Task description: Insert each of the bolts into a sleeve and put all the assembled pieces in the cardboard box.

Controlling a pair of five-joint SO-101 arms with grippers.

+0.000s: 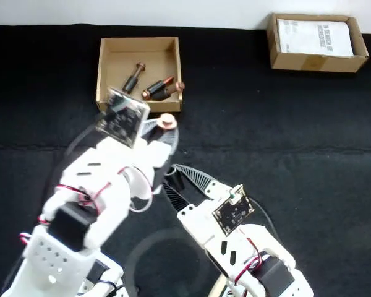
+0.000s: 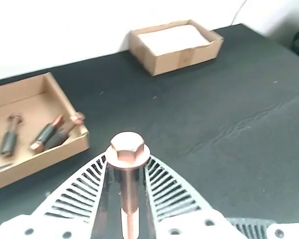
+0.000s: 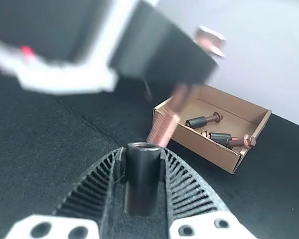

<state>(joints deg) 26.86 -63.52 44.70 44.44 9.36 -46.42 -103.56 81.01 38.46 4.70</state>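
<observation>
Over the black table, near the cardboard box: clenching the bolt in the left gripper, grasping the sleeve in the right gripper, holding the tip short of its mouth; likely needing squaring up before pushing.

The arms are white plastic with black motor blocks and red cables. Each wrist carries a circuit board; the fingers are dark, ribbed wedges.
</observation>
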